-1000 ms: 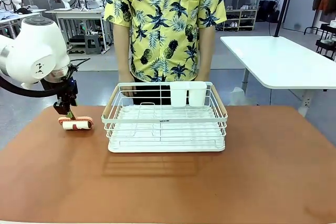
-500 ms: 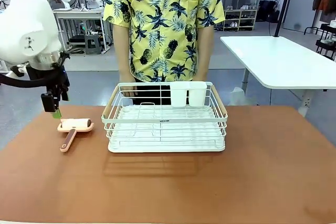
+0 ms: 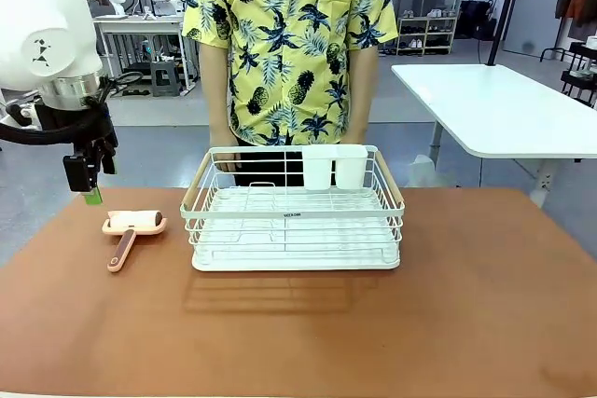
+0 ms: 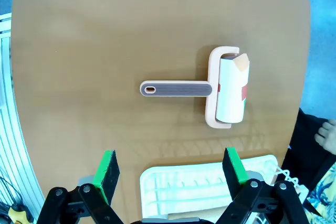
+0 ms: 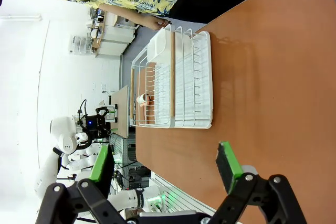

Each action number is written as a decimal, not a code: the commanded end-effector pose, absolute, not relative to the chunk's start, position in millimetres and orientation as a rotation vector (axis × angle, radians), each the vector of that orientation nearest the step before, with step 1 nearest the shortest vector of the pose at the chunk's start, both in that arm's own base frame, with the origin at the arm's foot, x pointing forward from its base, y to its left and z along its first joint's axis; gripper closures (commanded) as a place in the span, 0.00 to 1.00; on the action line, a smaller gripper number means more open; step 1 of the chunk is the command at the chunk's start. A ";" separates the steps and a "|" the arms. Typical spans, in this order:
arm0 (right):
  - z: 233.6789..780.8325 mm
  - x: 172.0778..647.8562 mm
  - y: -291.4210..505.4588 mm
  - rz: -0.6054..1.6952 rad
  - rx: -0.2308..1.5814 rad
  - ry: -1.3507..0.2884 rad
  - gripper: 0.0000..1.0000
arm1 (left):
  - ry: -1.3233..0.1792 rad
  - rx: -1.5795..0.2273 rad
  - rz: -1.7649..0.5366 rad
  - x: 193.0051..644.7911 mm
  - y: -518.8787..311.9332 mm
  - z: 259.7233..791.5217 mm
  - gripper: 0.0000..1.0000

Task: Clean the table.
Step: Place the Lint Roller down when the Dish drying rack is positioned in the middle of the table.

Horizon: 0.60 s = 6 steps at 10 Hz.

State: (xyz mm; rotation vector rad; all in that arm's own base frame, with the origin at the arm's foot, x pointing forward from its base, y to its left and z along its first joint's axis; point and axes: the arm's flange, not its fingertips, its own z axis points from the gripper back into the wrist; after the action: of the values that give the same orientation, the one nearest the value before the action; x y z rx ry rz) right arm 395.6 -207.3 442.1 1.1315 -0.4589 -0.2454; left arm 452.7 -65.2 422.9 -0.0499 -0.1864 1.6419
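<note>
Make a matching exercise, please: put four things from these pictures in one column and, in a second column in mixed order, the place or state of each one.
Things:
1. lint roller
2. dish rack
3. left hand
4. two white cups

Places or states:
A. raised above the table, open, holding nothing
B. standing in the far side of the rack
C. lying flat on the table, left of the rack
D. in the middle of the table, in front of the person

Pairs: 1-C, 2-D, 3-A, 4-B
</note>
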 end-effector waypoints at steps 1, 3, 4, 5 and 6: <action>444.7 395.1 -206.7 -0.233 1.145 -0.474 0.00 | -0.186 -0.055 1.650 452.7 -63.3 424.4 0.00; 444.7 395.1 -206.7 -0.233 1.145 -0.474 0.00 | -0.186 -0.055 1.650 452.7 -63.3 424.4 0.00; 444.7 395.1 -206.7 -0.233 1.145 -0.474 0.00 | -0.186 -0.055 1.650 452.7 -63.3 424.4 0.00; 444.7 395.1 -206.7 -0.233 1.145 -0.474 0.00 | -0.186 -0.055 1.650 452.7 -63.3 424.4 0.00; 444.7 395.1 -206.7 -0.233 1.145 -0.474 0.00 | -0.186 -0.055 1.650 452.7 -63.3 424.4 0.00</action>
State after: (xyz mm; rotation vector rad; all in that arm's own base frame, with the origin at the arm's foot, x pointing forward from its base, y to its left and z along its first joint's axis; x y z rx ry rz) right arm 395.6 -207.3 442.1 1.1315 -0.4589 -0.2454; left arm 453.0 -64.1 423.0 -0.0479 -0.1897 1.6449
